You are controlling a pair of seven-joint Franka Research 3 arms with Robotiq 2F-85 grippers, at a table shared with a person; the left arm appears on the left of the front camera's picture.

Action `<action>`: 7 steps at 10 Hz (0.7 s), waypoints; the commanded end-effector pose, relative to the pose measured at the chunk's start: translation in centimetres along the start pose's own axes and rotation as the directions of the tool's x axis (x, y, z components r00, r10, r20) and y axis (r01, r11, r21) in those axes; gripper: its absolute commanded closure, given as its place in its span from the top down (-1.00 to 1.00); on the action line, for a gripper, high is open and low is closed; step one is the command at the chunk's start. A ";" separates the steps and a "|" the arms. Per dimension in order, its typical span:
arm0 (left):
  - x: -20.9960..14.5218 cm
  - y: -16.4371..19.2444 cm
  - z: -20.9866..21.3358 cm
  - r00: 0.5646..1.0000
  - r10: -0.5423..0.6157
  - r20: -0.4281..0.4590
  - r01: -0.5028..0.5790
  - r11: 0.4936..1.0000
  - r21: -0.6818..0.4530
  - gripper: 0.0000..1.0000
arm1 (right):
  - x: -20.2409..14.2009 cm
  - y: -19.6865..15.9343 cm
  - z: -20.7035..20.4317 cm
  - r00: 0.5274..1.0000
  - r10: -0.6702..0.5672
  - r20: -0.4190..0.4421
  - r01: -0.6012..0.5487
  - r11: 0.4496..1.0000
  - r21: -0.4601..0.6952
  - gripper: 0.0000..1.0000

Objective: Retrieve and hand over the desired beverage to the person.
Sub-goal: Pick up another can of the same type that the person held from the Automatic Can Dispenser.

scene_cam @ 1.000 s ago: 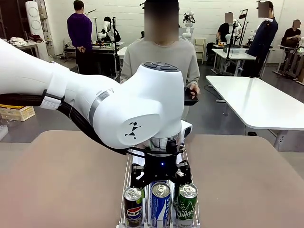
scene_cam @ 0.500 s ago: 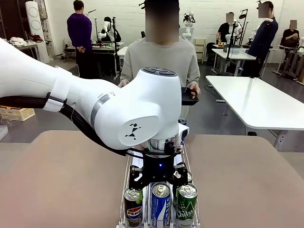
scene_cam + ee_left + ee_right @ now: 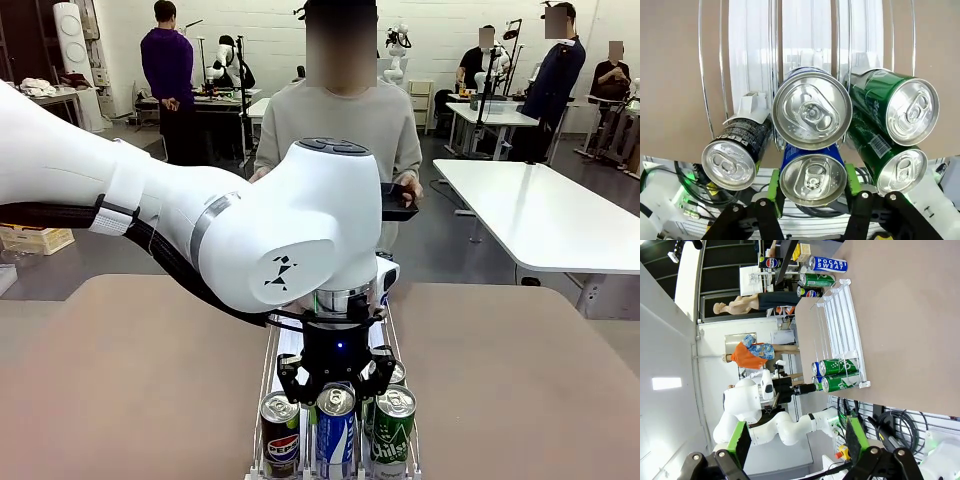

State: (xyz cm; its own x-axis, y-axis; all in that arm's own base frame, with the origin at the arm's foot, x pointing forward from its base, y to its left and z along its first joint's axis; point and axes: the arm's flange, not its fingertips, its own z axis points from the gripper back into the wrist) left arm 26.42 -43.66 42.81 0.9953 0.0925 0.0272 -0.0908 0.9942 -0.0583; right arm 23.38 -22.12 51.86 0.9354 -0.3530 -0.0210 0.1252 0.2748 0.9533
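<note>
- A busy lab room with white tables and other people behind. Up front, a brown surface [image 3: 130, 380] carries a white wire-sided can rack [image 3: 268, 372], which runs towards the person [image 3: 340, 125] in the grey top at the far side.
- The rack's near end holds a black Pepsi can [image 3: 732, 161] and green cans [image 3: 912, 107]. In the middle lane stands the blue Pocari Sweat can [image 3: 812, 180], with a second blue can [image 3: 812, 106] right behind it.
- The left arm's jaws stand closed on the front blue Pocari Sweat can, with one green pad [image 3: 774, 186] on each side near its top. By the look of it, the can sits in the rack and is not yet lifted.
- The right arm's jaws are wide open and empty, their pads [image 3: 740, 440] far apart. They are well away from the rack.
- Handling, as I judge it: the tab is unopened, so the can is likely full and fairly heavy. The thin aluminium wall is stiff while sealed, but smooth and slippery.
- The best hold is on the straight wall below the shoulder, squarely across the middle, firm without denting.
- The neighbouring cans stand close beside it, so a straight upward lift seems wise.
</note>
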 end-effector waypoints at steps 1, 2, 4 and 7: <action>-0.2 0.6 -0.5 1.000 -0.005 -0.029 0.005 1.000 -0.018 -0.83 | 0.0 0.0 -0.1 1.000 0.013 0.001 -0.013 1.000 0.025 1.00; -0.3 0.6 -0.5 0.999 -0.004 -0.032 0.003 1.000 -0.018 -1.00 | 0.0 0.0 -0.1 1.000 0.013 0.001 -0.013 1.000 0.025 1.00; -0.2 0.7 -0.5 0.999 -0.004 -0.034 0.003 1.000 -0.017 -1.00 | 0.0 0.0 -0.1 1.000 0.013 0.001 -0.013 1.000 0.025 1.00; -0.3 0.5 4.1 0.996 -0.069 0.048 0.070 0.997 -0.013 -1.00 | 0.0 0.0 -0.1 1.000 0.013 0.001 -0.013 1.000 0.025 1.00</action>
State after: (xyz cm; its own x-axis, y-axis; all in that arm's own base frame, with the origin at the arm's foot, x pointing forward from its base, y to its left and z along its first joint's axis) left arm 26.43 -43.50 43.90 0.9968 0.0707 0.0363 -0.0682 0.9954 -0.0666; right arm 23.38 -22.12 51.86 0.9354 -0.3531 -0.0212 0.1253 0.2748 0.9533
